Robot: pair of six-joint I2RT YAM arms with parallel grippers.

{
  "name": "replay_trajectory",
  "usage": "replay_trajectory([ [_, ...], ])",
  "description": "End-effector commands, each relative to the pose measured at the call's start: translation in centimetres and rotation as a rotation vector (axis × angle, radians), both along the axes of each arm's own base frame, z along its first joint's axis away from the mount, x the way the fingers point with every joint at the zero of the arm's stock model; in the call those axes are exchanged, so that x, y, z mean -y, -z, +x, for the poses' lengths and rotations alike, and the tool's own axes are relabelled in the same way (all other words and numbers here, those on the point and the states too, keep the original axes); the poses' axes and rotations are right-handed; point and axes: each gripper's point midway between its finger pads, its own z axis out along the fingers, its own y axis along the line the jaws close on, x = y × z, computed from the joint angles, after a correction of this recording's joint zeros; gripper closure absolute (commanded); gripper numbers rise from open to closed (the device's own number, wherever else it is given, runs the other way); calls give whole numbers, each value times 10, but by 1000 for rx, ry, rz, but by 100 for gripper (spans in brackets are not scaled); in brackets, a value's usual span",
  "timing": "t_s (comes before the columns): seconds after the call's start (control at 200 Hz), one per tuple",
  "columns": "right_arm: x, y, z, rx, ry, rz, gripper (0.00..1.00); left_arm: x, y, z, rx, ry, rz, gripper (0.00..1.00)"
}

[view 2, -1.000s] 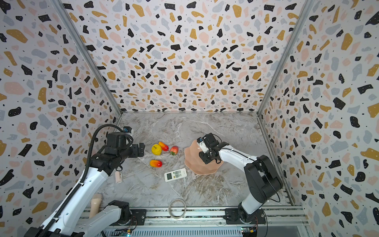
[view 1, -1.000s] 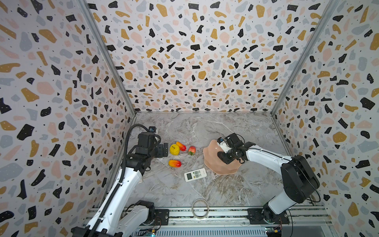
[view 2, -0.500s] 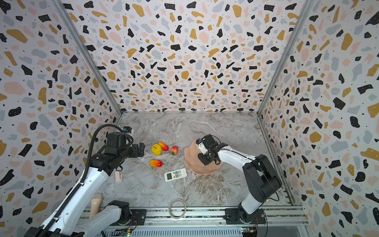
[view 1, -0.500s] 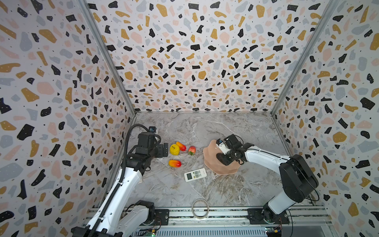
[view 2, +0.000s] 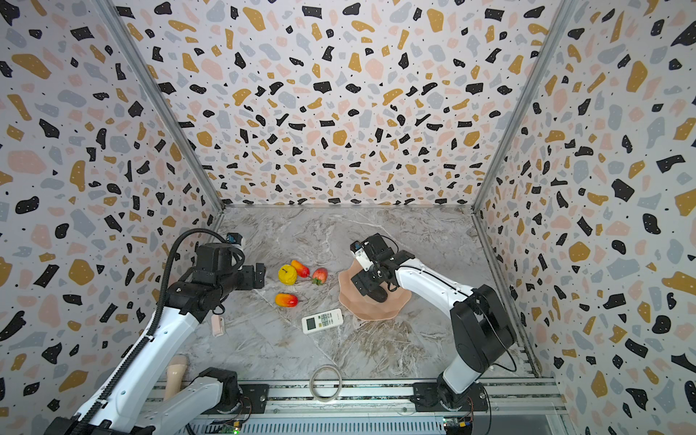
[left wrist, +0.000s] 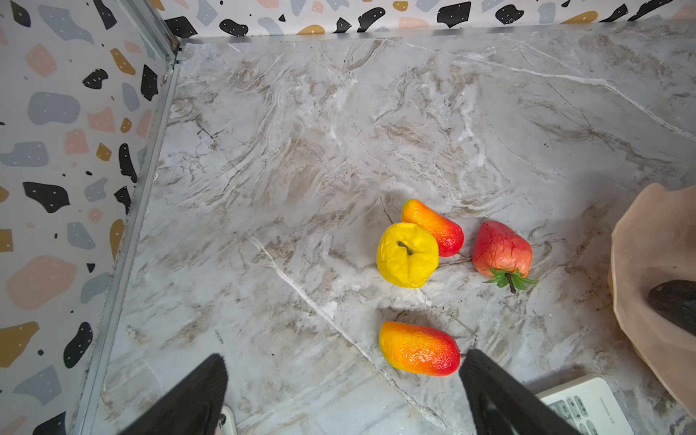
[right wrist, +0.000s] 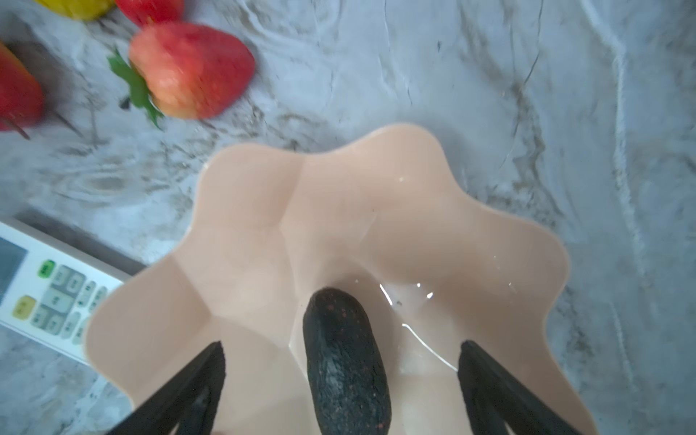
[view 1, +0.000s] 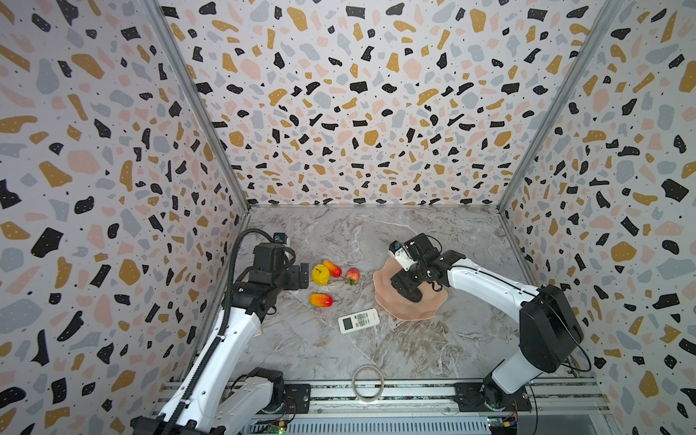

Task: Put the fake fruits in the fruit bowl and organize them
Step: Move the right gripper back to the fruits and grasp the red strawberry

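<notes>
- Step in hand: the first fruit is being delivered. The dark fruit [right wrist: 344, 384] lies inside the bowl [right wrist: 263, 226], and the right fingers [right wrist: 199, 380] stand spread on either side of it with a clear gap each way, gripping nothing.
- Four fruits wait on the counter [left wrist: 301, 150], left of the bowl. The yellow one [left wrist: 407, 254] touches one oblong [left wrist: 433, 228], the strawberry [left wrist: 502, 250] sits just beside them, and the other oblong [left wrist: 418, 348] lies apart.
- The left fingers [left wrist: 486, 388] are spread and empty, above the counter beside that lone oblong.
- Next move, as I judge it: lift the right arm straight up so the fingers do not nudge the dark fruit or the rim. Then shift the left fingers sideways to straddle the lone oblong before closing on it.
- The remote [view 1: 358, 321] lies close to the bowl's near edge, so a low carry across could clip it.
- Only the right wrist view shows the gaps around the dark fruit. In both top views the arm covers most of it, so whether it sits flat or leans on the wall is probably not decidable.
- Only the top views show the clear ring [view 1: 368, 382] at the front rail, well apart from the fruits.
</notes>
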Motion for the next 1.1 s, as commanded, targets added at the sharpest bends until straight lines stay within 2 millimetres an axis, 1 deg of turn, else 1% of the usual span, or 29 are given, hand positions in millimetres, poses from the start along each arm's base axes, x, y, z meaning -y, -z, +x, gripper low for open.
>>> replay_trajectory([
  [0.0,-30,-27,1,53,-69,23,1,-2,-16,1,48,-2,11,1],
  [0.04,-46,-34,2,68,-99,47,0,-2,-15,1,46,-2,11,0],
  [0.1,-72,-38,3,74,-142,78,1,-1,-15,1,45,-1,10,1],
  [0.17,-102,-38,3,75,-191,102,1,-2,-14,1,44,-2,10,0],
  [0.28,-140,-27,7,71,-240,106,1,-2,-15,0,45,-4,10,0],
  [0.376,-159,-11,14,51,-255,97,1,-3,-16,-1,46,-5,12,0],
  [0.511,-170,12,23,22,-237,84,1,-4,-18,-3,51,-7,14,0],
  [0.606,-173,27,28,4,-216,68,1,-3,-18,-2,52,-5,12,0],
  [0.726,-175,41,30,-16,-199,60,0,-2,-16,-1,46,-1,10,1],
  [0.936,-177,56,39,-16,-169,37,9,-1,-14,1,42,0,9,0],
  [1.097,-178,62,43,-19,-162,24,19,-1,-14,1,44,0,9,0],
])
